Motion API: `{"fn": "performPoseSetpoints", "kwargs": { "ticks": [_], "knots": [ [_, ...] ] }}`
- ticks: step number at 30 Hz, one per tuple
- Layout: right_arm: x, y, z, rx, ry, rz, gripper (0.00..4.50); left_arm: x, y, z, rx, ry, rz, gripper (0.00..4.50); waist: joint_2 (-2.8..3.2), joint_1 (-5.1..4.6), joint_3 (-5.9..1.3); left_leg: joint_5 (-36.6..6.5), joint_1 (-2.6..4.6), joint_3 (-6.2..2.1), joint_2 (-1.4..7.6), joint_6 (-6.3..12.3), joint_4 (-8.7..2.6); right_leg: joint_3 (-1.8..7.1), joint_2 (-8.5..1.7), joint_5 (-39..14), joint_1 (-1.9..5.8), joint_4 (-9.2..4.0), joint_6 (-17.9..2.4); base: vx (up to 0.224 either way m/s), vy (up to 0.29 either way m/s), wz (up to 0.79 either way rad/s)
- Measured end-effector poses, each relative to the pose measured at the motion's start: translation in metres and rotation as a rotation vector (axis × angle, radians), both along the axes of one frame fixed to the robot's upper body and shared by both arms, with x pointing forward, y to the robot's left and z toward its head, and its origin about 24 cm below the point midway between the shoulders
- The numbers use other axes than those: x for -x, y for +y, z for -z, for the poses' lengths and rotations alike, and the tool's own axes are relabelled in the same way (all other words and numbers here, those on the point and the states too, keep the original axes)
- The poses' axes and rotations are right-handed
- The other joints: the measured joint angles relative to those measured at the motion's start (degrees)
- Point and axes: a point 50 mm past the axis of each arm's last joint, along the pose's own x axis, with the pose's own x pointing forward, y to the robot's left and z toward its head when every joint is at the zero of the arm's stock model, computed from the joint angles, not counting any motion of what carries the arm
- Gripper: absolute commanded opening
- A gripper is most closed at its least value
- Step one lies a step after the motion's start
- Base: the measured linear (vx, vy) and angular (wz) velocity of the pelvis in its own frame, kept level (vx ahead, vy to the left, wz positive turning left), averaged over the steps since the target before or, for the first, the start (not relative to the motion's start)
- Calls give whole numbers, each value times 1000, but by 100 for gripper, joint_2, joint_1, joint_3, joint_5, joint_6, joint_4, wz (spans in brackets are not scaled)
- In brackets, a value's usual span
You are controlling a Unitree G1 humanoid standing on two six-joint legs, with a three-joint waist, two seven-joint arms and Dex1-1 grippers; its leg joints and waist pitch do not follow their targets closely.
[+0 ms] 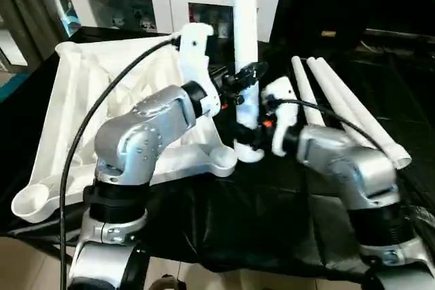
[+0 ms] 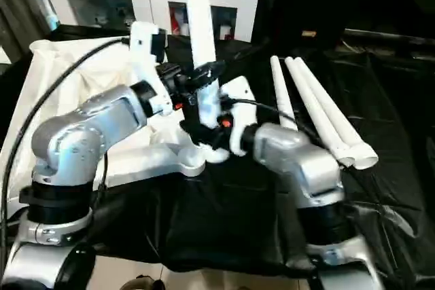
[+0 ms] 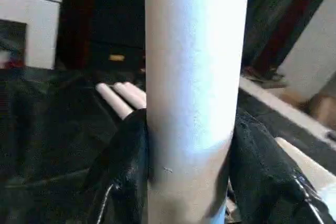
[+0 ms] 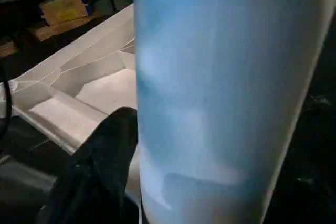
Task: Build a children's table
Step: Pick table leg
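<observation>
**First leg held upright beside the corner socket**

I have one leg [image 1: 245, 39] upright, its foot hanging free just right of the corner socket [image 1: 248, 151] of the upturned table top [image 1: 81, 100], the corner nearest me. My left gripper [image 1: 246, 76] clamps the leg a little above the foot, a finger on each side, to keep it plumb. My right gripper [image 1: 262, 127] sits lower, just beside the socket; I cannot tell whether its fingers grip. The three spare legs [image 1: 340, 106] lie together on the black cloth [image 1: 258, 215], to the right of the socket.
</observation>
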Motion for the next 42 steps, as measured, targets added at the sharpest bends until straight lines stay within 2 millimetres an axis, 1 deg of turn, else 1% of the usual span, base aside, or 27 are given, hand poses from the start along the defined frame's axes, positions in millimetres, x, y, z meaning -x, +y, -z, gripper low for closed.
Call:
{"fn": "performPoseSetpoints", "kwargs": {
  "ticks": [2, 3, 4, 6, 7, 9, 11, 13, 14, 15, 16, 17, 20, 21, 24, 25, 27, 29, 30, 31, 33, 34, 39, 40, 42],
  "knots": [
    [-1, 0, 2, 3, 10, 12, 257, -1, 1, 1, -37, -7, -21, 185, -1, -2, 0, 0, -1, 0, 0, 0, 0, 1, 0, 0, 0, -1, 0, 0, 0, 0],
    [-1, 0, 3, 6, 12, 15, 228, -2, 2, 2, -50, -9, -32, 185, -2, -3, 0, 0, -2, 0, 0, 0, 0, 1, 0, 1, -1, 0, 1, 0, 0, 0],
    [-1, 0, 3, 5, 12, 14, 219, -2, 4, 2, -58, -11, -44, 185, -2, -6, 0, 0, -2, 0, 0, 0, 0, 0, 0, 1, -1, 0, 2, 0, 0, 0],
    [-1, 2, 3, -3, 13, 8, 218, -3, 4, 2, -63, -13, -54, 185, -3, -6, 0, 0, -2, 0, 1, 0, 0, 0, 0, 1, -1, 0, 2, 0, 0, 0],
    [-1, 2, 3, -10, 14, 6, 201, -3, 5, 2, -64, -16, -57, 185, -3, -5, 1, 0, -2, 0, 1, 0, 0, -1, 0, 1, -2, 1, 2, 0, 0, 0],
    [0, 2, 2, -22, 17, -7, 196, -3, 5, 1, -59, -16, -58, 185, -3, -1, 1, 0, -2, 0, 0, 0, 0, 0, 0, 1, -2, 1, 2, 0, 0, 0],
    [1, -1, 1, -36, 18, -24, 191, -2, 4, 1, -37, -11, -48, 255, -4, 3, 1, 0, -4, 0, 0, 0, 1, 0, 0, 1, -2, 0, 2, 0, 0, 0],
    [6, -2, 0, -73, 19, -90, 190, -1, 5, -2, 32, 2, -8, 262, -5, 3, 2, 0, -6, 0, 0, 1, 1, 0, 0, 1, -2, -3, 2, 0, 0, 0],
    [11, -1, -1, -83, 16, -126, 189, -1, 6, -4, 73, 4, 16, 276, -5, 2, 2, -1, -5, 0, 0, 1, 1, 0, 0, 1, -2, -3, 2, 0, 0, 0],
    [17, 0, -1, -98, 15, -182, 189, 1, 7, -7, 133, 0, 72, 276, -5, 3, 2, -1, -5, 0, 0, 2, 0, -2, 0, 1, -2, -4, 2, 0, 0, 0],
    [20, 1, -1, -108, 14, -211, 189, 3, 9, -9, 164, -10, 108, 299, -5, 5, 2, -1, -5, 0, 1, 2, -1, -2, 0, 1, -2, -4, 2, 0, 0, 0],
    [21, 0, -2, -112, 14, -227, 189, 4, 10, -11, 186, -19, 136, 303, -5, 3, 2, -1, -5, 0, 1, 2, 0, -2, 0, 1, -2, -3, 2, 0, 0, 0],
    [29, -6, -4, -112, 5, -299, 189, 13, 13, -10, 265, -14, 301, 309, -6, 3, 1, -1, -3, 0, 0, 2, 1, -1, 0, 2, -2, -3, 1, 0, 0, 0],
    [31, -7, -5, -114, 2, -326, 189, 17, 16, -8, 287, -5, 358, 309, -7, -6, 1, 0, -2, 1, 0, 2, 1, 0, 0, 2, -2, -1, 1, 0, 0, 0],
    [34, -6, -7, -116, -4, -365, 189, 21, 19, -7, 305, -1, 432, 309, -6, -5, 1, 1, 0, 1, 1, 2, 2, 0, 0, 2, -2, 4, 1, 0, 0, 0],
    [36, -7, -9, -116, -9, -380, 188, 22, 20, -7, 307, -7, 459, 280, -6, -4, 1, 2, 1, 0, 1, 3, 2, 0, 0, 2, -2, 4, 1, 0, 0, 0],
    [37, -7, -10, -129, -9, -405, 188, 23, 22, -7, 313, -11, 485, 273, -6, 3, 1, 1, 2, 0, 0, 3, 2, 1, 0, 2, 0, 3, 1, 0, 0, 0],
    [38, -7, -11, -131, -13, -415, 188, 23, 23, -7, 310, -10, 504, 255, -6, 5, 1, 1, 1, 0, 0, 3, 2, 2, 0, 2, 0, 2, 1, 0, 0, 0],
    [38, -7, -12, -129, -16, -419, 188, 23, 23, -5, 302, -7, 518, 255, -6, 5, 1, 1, 1, 1, 0, 3, 2, 2, 0, 2, 0, 1, 1, 0, 0, 0],
    [39, -7, -12, -126, -19, -423, 188, 22, 23, -4, 302, 0, 526, 230, -6, 5, 1, 1, 0, 1, 0, 3, 2, 2, 0, 2, 0, 1, 0, 0, 0, 0],
    [40, -8, -13, -130, -18, -432, 188, 21, 23, -4, 311, -1, 523, 226, -6, -1, 1, 1, 0, 1, 0, 2, 2, 2, 0, 2, 0, 1, 0, 0, 0, 0],
    [40, -8, -13, -131, -17, -432, 188, 21, 23, -4, 313, -2, 525, 208, -6, -3, 1, 1, 1, 1, 0, 2, 1, 2, 0, 2, 0, 1, 0, 0, 0, 0],
    [40, -10, -13, -126, -16, -430, 188, 19, 23, -2, 327, 1, 520, 199, -6, -3, 1, 1, 2, 1, 1, 2, 2, 1, 0, 2, 0, 3, 0, 0, 0, 0],
    [39, -10, -13, -125, -17, -427, 223, 19, 23, -2, 328, 2, 515, 198, -6, -2, 1, 1, 2, 1, 1, 3, 2, 2, 0, 2, 0, 3, 0, 0, 0, 0],
    [39, -10, -13, -123, -19, -415, 258, 16, 23, -1, 337, 5, 494, 198, -6, -2, 1, 1, 2, 1, 1, 2, 2, 2, 0, 2, 0, 3, 0, 0, 0, 0]
  ]
}}
